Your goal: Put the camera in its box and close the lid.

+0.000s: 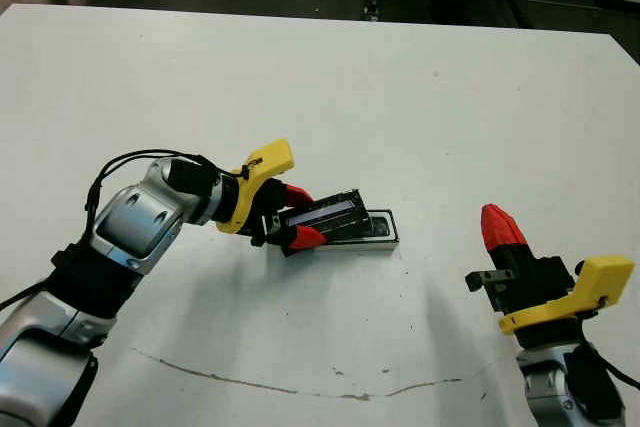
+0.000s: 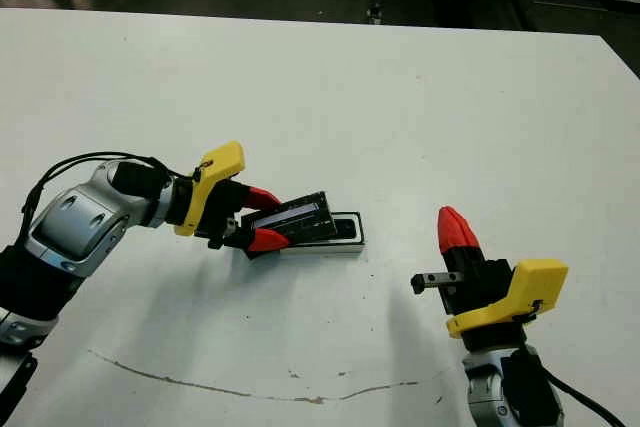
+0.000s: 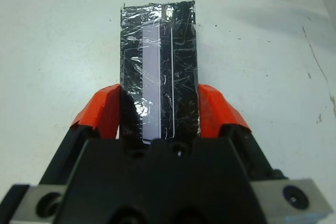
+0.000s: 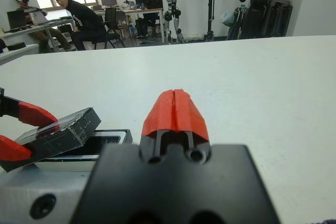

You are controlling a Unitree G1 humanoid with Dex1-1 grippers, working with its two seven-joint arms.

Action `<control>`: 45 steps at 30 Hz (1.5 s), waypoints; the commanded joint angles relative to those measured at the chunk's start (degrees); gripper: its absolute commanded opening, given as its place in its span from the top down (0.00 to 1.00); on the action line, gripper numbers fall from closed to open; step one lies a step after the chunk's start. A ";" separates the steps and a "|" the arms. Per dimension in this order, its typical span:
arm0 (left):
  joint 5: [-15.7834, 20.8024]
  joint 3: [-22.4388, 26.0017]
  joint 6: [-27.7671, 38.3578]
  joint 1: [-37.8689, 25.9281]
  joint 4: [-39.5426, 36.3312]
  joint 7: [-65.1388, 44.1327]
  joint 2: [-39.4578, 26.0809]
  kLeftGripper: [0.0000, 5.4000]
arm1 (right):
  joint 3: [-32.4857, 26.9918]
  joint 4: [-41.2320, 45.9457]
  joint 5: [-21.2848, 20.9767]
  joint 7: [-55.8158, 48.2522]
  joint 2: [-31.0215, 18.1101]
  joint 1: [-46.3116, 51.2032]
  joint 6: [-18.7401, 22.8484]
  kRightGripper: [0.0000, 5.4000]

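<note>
Two grippers: left working, right idle.
Left gripper (image 1: 296, 215): clamped on the lid (image 1: 322, 217), one red finger on each long edge. This edge grip leaves the underside free to meet the box.
Lid: glossy black with a pale stripe along its face, seen clearly in the left wrist view (image 3: 157, 77). It is held tilted, the gripper end low and the far end raised above the box. The tilt suggests the gripper-end edge is meant to locate first, the rest to be lowered after.
Box (image 1: 383, 232): flat on the table (image 1: 400, 97), just beyond the left fingertips and partly under the lid. Only its far end and pale side wall show.
Camera (image 4: 100, 144): a dark bar lies inside the box, visible under the raised lid in the right wrist view. By my reading the camera is already seated; only a strip of it shows.
Right gripper (image 1: 498, 230): fingers pressed together, holding nothing. It stands well apart from the box on the robot's right, probably parked clear of the lid's path.
Step in hand: closing the lid, judged late in the task.
Risk: lid may skew on the rim if released while tilted.
</note>
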State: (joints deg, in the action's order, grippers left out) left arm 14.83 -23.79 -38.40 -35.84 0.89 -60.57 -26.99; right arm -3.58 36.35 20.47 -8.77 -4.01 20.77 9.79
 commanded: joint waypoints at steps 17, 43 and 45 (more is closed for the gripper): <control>-3.44 -3.91 4.31 1.18 0.63 -1.49 3.66 0.41 | -1.50 -0.28 0.30 -0.21 -0.90 -0.50 0.76 1.00; -8.21 -8.15 4.56 -0.51 2.38 -1.12 6.62 0.41 | -1.69 0.15 0.59 -0.05 -0.82 -0.21 1.73 1.00; -8.89 -8.45 6.25 -0.77 3.36 -0.93 7.29 0.41 | -1.69 0.07 0.60 -0.17 -0.83 -0.18 1.59 1.00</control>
State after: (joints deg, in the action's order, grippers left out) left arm 6.27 -29.40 -32.53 -38.11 2.89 -60.52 -21.86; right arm -4.59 36.59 20.70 -8.81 -4.22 20.50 11.26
